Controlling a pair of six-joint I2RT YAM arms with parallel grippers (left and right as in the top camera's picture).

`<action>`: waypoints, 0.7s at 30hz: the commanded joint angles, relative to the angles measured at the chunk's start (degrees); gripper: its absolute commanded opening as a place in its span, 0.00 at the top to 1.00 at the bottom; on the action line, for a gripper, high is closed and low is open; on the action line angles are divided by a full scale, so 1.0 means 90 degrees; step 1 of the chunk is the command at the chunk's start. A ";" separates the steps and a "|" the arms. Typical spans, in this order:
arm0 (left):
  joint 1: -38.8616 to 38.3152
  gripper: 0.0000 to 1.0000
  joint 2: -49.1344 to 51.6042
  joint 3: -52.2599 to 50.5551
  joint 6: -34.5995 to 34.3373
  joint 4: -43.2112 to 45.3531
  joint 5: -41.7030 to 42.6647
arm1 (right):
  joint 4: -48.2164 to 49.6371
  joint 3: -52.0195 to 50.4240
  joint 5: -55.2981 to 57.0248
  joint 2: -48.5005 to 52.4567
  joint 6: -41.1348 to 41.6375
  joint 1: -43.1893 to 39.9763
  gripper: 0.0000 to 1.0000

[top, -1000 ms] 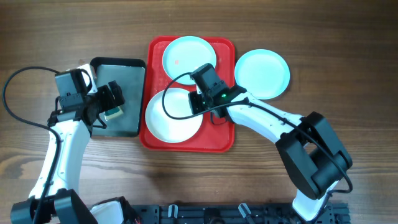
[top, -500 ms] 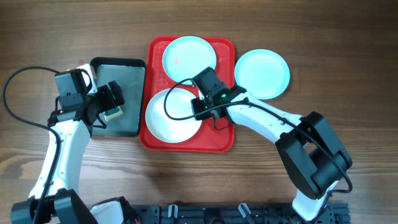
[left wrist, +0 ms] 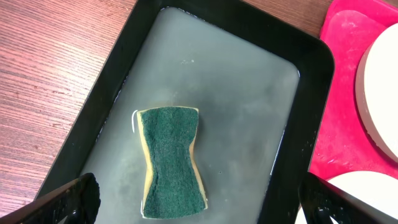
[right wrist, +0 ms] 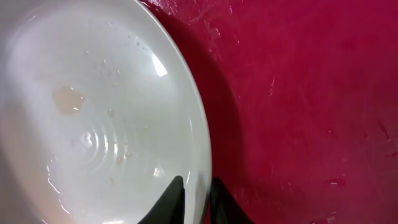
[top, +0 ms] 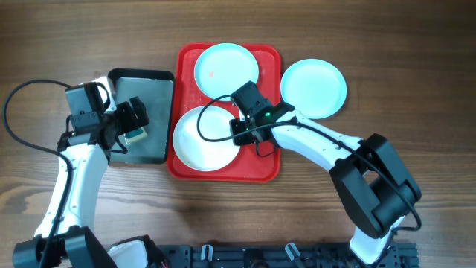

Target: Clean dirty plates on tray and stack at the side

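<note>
Because the right fingers (right wrist: pixel 173 205) are still closing on only the thin right-hand rim of the white plate (right wrist: pixel 93 112), one tip on either side of the edge, the hold looks narrow and likely to give way. The plate lies flat at the near end of the red tray (right wrist: pixel 298 93), and its face shows droplets, a film of water and a tan smear. A wet rim could slide out of the pinch, and lifting from one edge could let the plate swing down, knock the tray or spill onto the bench (top: pixel 409 45). Stacked as it is, it would carry the smear into the pile. Off to the left, the left fingers (left wrist: pixel 78 202) are spread wide and hold nothing, hovering over the green-topped sponge (left wrist: pixel 170 162) in the wet dark grey tray (left wrist: pixel 249 112). A careless descent there could splash water. Farther back on the red tray sits a light blue plate (top: pixel 225 65) with a small reddish mark. Beyond the tray's right edge, a second light blue plate (top: pixel 313 88) rests on the bench, and a plate set down off-centre on it could slip off.
</note>
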 commanded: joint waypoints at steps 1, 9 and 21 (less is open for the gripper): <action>0.0017 0.00 -0.0036 0.0029 0.0029 0.0015 0.0056 | 0.0029 -0.0090 0.0090 0.0194 0.0168 0.0022 0.85; 0.0017 0.00 -0.0036 0.0029 0.0029 0.0015 0.0056 | 0.0182 -0.0092 0.0066 0.0289 0.0328 0.0019 0.96; 0.0017 0.00 -0.0036 0.0029 0.0029 0.0015 0.0056 | 0.0481 -0.0075 -0.0430 0.0236 0.0328 0.0019 0.96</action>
